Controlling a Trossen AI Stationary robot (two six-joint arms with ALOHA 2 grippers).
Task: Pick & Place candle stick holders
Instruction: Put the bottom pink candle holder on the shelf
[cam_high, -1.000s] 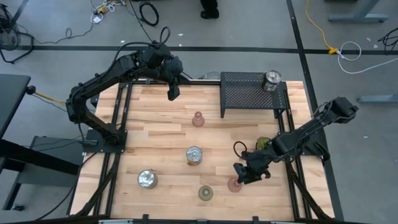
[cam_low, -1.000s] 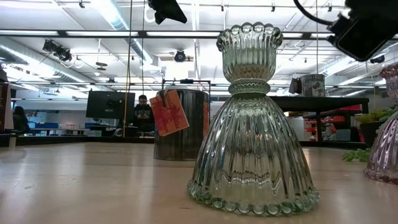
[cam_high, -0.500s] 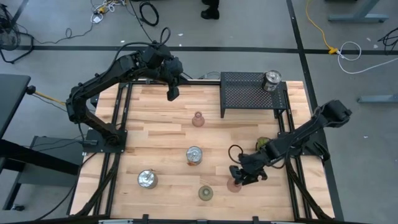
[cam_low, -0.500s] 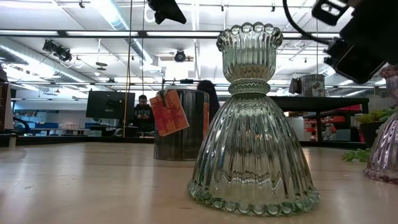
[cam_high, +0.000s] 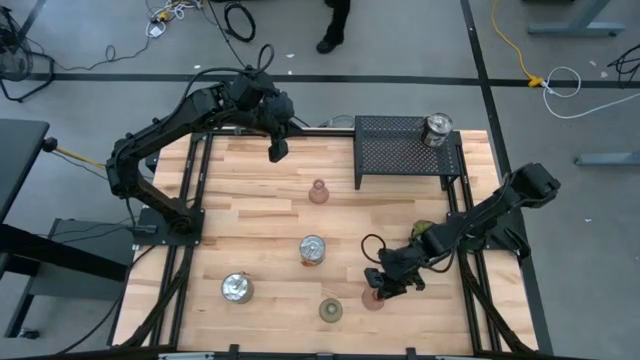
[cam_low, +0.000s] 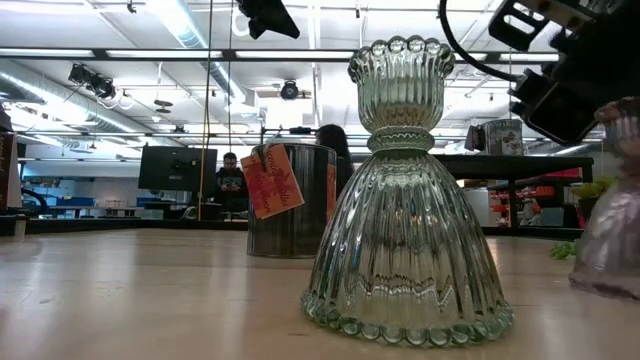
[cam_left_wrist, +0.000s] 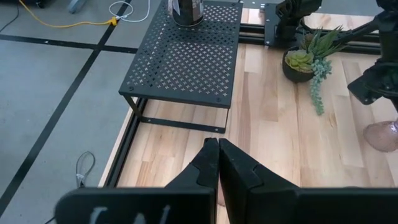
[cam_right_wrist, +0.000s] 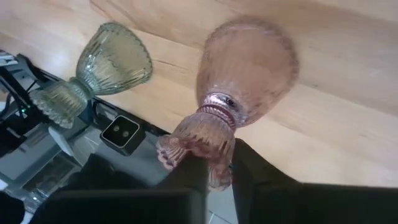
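Right gripper (cam_high: 384, 283): at the near edge of the table, fingers clamped on the cup rim of the pink glass holder (cam_right_wrist: 239, 99), which stands near the olive-green holder (cam_high: 331, 311).
Risk: the pinch takes only the fluted rim, so I judge the holder may tip or slip as it lifts; it could knock the green one.
Left gripper (cam_left_wrist: 217, 163): waiting over the far edge, fingers pressed together, empty.
Count: two pink glass holders, second (cam_high: 318, 192) mid-table; one olive-green; three silver holders, one (cam_high: 437, 128) on the black mesh rack (cam_high: 395, 150); one succulent plant (cam_left_wrist: 303, 60).
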